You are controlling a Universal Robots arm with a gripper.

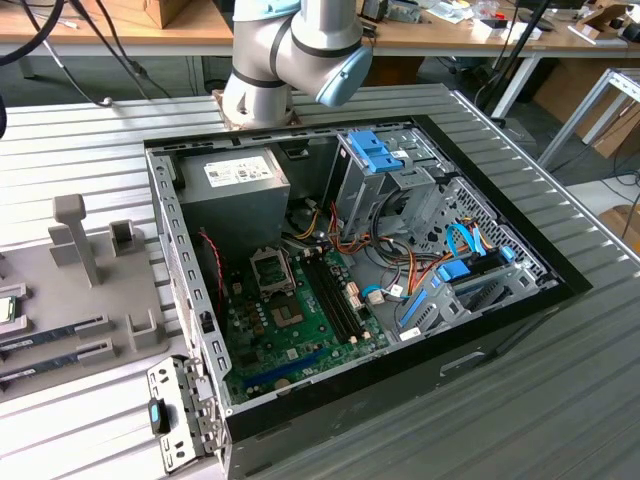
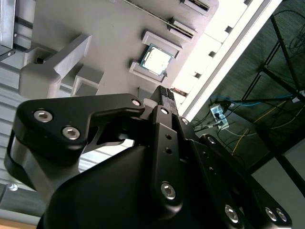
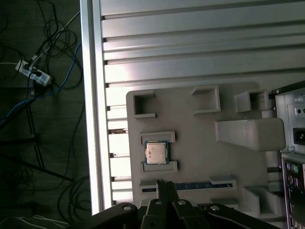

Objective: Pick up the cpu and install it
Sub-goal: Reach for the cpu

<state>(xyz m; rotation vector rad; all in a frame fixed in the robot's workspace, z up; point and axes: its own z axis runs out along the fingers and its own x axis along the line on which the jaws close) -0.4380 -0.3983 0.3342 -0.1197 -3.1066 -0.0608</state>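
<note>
An open computer case (image 1: 165, 220) lies on a ribbed metal table (image 1: 480, 420), its green motherboard (image 1: 300, 330) and grey power supply (image 1: 235, 185) exposed. Beside it, at the exterior view's left, a grey fixture tray (image 1: 40, 280) holds memory sticks (image 1: 60, 327); a power strip (image 3: 32, 72) lies on the floor

The ribbed metal table (image 1: 560, 400) carries an open computer case (image 1: 420, 368) mid-surface, and a grey holder tray (image 3: 190, 143) near one edge.

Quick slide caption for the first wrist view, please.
End effector above the grey fixture tray, the cpu lying on it, not yet picked up.
</note>
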